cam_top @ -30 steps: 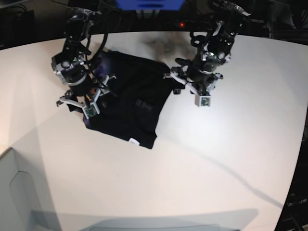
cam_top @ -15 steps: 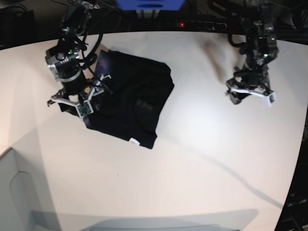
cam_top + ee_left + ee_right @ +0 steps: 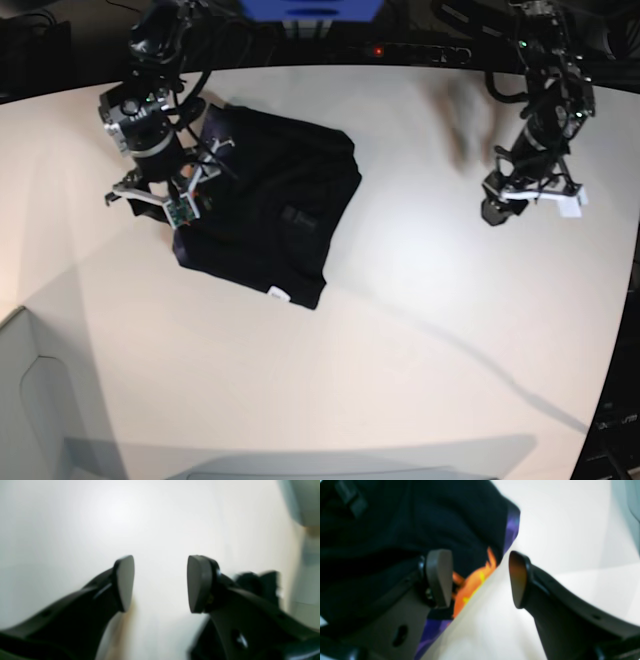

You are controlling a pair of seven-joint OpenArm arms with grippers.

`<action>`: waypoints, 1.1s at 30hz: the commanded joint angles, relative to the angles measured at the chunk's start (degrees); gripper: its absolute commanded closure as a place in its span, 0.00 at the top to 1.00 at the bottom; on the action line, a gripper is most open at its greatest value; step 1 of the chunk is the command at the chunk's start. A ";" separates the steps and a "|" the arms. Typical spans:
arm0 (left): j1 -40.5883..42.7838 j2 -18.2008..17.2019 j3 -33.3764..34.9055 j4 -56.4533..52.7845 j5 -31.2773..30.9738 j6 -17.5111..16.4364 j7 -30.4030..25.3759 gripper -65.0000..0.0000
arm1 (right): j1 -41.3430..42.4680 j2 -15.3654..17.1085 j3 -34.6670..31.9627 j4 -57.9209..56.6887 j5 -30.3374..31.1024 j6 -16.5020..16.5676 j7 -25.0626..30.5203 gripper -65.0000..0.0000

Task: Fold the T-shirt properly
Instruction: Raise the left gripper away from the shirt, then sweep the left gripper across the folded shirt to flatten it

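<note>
Both grippers gape, holding nothing

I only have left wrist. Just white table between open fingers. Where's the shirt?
Observer: The black T-shirt lies folded on the table, far across from the left gripper in the base view.
Operator: Right arm doing anything?
Observer: The right gripper is open at the shirt's edge; one finger is over the cloth, the other over bare table, nothing pinched.
Operator: Print showing?
Observer: Only a strip: the orange-and-purple print peeks out along the edge under the black layer in the right wrist view.
</note>
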 commanded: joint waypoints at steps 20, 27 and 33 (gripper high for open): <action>-1.28 5.30 23.49 1.71 3.27 1.04 0.16 0.50 | -0.36 -0.22 0.22 0.86 0.66 -0.25 1.40 0.56; -6.38 0.90 22.88 3.20 3.09 0.95 0.16 0.51 | 1.66 -0.22 6.20 1.30 0.66 -0.25 1.40 0.56; -16.75 2.04 27.36 -7.52 3.27 0.86 0.16 0.51 | 4.21 -0.22 10.50 1.22 0.66 -0.25 1.40 0.58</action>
